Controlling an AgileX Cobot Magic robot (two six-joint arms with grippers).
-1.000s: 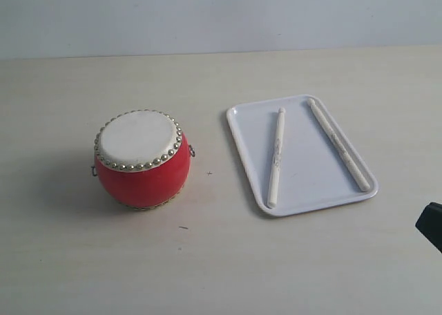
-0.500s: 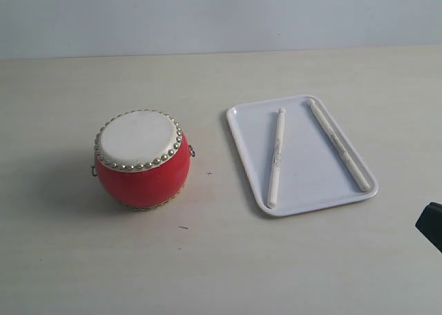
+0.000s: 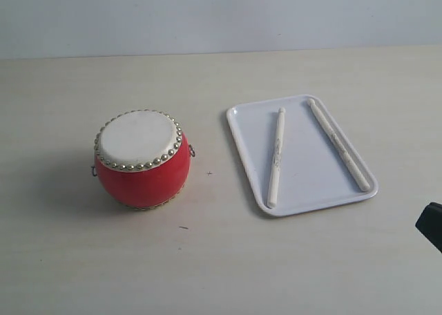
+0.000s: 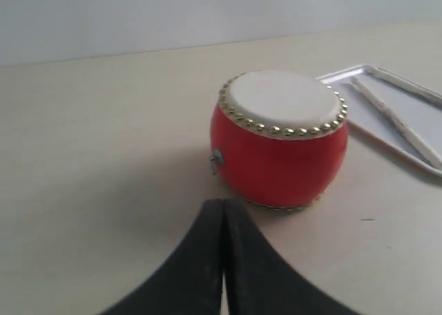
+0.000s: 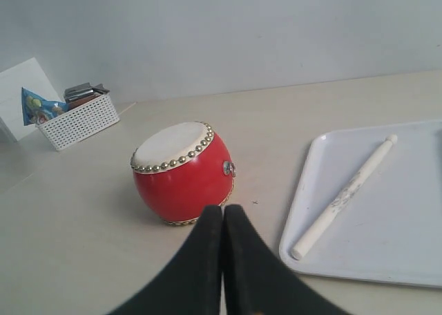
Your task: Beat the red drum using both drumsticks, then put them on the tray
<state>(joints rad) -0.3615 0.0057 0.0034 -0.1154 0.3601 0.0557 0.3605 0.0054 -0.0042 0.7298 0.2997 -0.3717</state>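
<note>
Pale desk (image 3: 207, 273) under a plain wall fills the scene, and nothing on it has shifted over the last second: every object lies where it did. On the left the red drum (image 3: 141, 159) stands upright, skin up, untouched. To its right, and apart from it, the tray (image 3: 307, 173) carries both drumsticks (image 3: 276, 156), lying lengthwise without touching each other. With neither stick held, this is either before the first pick-up or after the put-down; the pictures do not say which.

The right arm is still above the desk while the left moves down, both facing the drum. The left fingers (image 4: 186, 266) are pressed together on nothing, and so are the right fingers (image 5: 186, 273). In the exterior view only a dark corner (image 3: 431, 226) shows at the right edge, probably the right arm.
</note>
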